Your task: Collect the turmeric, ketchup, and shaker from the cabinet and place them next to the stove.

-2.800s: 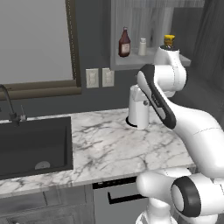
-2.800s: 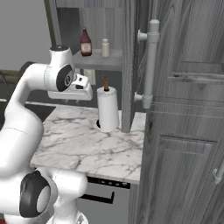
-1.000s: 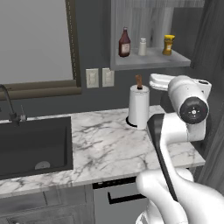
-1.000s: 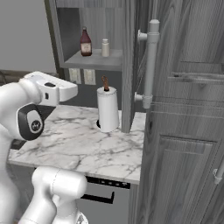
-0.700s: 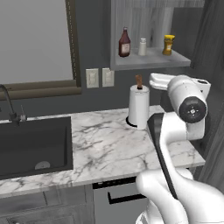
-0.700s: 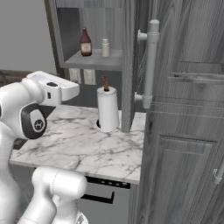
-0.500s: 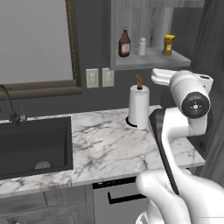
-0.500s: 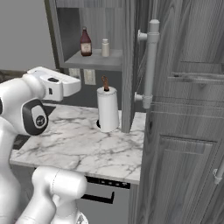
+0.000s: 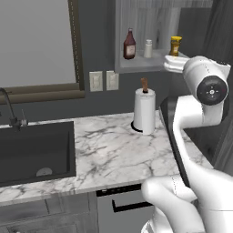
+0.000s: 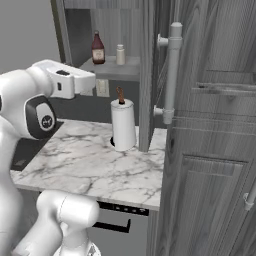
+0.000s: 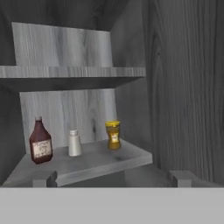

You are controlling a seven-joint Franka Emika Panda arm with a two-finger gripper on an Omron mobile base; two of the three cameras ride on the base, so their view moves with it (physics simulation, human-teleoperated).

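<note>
Reaching for the turmeric (image 11: 113,134), which stands near the right edge of the cabinet (image 11: 65,52) shelf beside the shaker (image 11: 74,143) and ketchup (image 11: 40,141), calls for a level advance. Keep the gripper (image 11: 113,178), fingers wide apart and empty, centred on the jar before closing.

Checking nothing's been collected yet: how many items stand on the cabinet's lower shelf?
3: ketchup bottle at left, shaker in the middle, turmeric jar at right, all upright on the shelf.
</note>
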